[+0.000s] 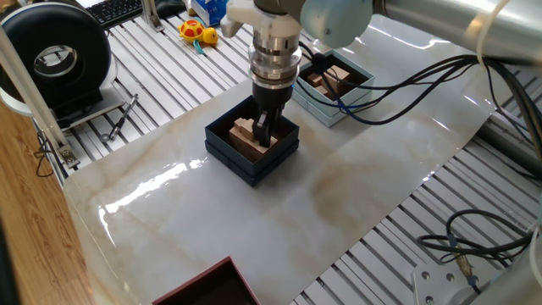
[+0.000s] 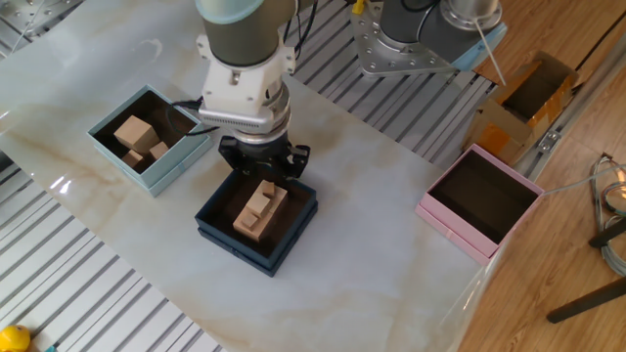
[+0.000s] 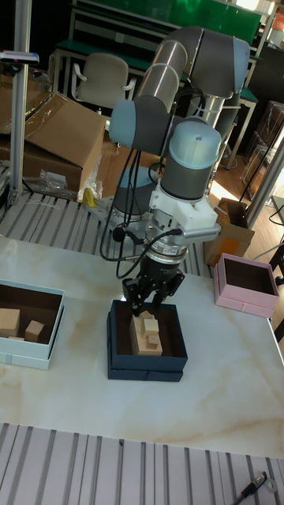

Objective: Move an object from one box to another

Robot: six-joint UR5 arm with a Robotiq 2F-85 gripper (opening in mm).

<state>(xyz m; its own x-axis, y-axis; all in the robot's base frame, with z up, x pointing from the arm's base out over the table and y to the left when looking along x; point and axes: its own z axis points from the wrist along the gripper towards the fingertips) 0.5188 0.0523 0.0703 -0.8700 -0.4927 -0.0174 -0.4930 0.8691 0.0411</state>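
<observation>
One fixed view looks down from high up on one side of the worktop [image 1: 254, 220], and the other fixed view looks down steeply from the opposite side, equally near. The tall fixed view stands lower, at the worktop's front edge, facing the arm and the room behind. All three share the dark box [image 1: 252, 141] [image 2: 257, 220] [image 3: 147, 343] mid-worktop.

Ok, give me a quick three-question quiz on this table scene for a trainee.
1. True or false: the gripper is over the dark navy box.
2. How many wooden pieces lie in the pale blue box? A) one B) three C) four
3. Fill in: the box that looks empty is coloured ____.

Key: 1 true; 2 B, a large cube and two small blocks; 3 pink, the pink box.
</observation>
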